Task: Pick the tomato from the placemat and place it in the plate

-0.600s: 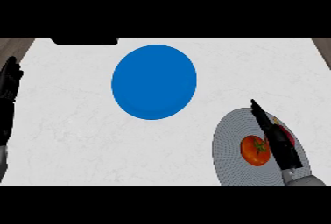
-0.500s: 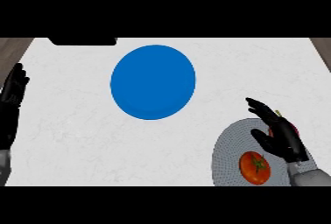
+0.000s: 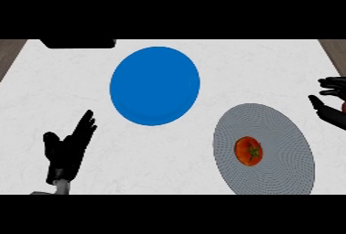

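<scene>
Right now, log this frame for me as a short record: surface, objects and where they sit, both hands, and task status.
surface: white counter
tomato: rests on the grey placemat, lower right
plate: blue, upper centre, nothing on it
left hand: open, fingers up, lower left, above the counter
right hand: at the right edge, apart from the tomato, holding a red object
task status: tomato not yet picked, plate not yet filled
</scene>
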`<action>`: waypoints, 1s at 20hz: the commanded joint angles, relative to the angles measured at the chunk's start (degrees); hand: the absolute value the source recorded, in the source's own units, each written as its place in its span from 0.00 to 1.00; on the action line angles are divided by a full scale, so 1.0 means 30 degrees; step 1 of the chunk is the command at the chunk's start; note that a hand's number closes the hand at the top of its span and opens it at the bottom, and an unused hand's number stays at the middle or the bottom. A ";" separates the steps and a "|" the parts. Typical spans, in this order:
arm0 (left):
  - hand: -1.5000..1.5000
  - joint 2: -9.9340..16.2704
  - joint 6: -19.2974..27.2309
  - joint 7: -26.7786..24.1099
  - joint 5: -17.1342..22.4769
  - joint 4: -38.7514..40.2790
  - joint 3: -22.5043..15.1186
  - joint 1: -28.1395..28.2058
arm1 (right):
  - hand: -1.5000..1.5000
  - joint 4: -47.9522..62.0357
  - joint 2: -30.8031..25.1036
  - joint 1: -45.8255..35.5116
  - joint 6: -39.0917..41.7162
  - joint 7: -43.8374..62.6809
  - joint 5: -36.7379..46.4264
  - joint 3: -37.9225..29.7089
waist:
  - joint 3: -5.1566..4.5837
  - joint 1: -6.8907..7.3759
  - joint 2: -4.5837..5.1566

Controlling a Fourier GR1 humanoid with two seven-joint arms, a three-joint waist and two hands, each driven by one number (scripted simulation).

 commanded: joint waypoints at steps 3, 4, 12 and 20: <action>0.50 -0.0538 -0.1546 -0.0094 0.1246 0.1095 0.0386 0.0427 | 0.00 -0.0258 0.0510 0.1699 0.1362 -0.1893 -0.2608 -0.2973 | 0.0036 0.0107 -0.0166; 0.50 -0.1485 -0.1331 -0.0754 0.0674 0.3161 0.0270 -0.0978 | 0.00 -0.0204 -0.0140 0.1632 0.2029 -0.2067 -0.2221 -0.3145 | 0.0031 0.0087 -0.0131; 0.50 -0.1430 -0.0834 0.0452 0.0430 0.1363 0.0117 0.0014 | 0.00 -0.2474 -0.4269 0.3441 0.6486 0.1145 -0.0619 -0.1160 | 0.0005 0.0175 -0.0157; 0.50 -0.1647 -0.0809 0.1053 0.0083 -0.0502 -0.0588 0.1089 | 0.00 -0.6842 -0.6411 0.3697 0.8488 0.5987 -0.0031 0.0470 | 0.0008 0.0204 -0.0261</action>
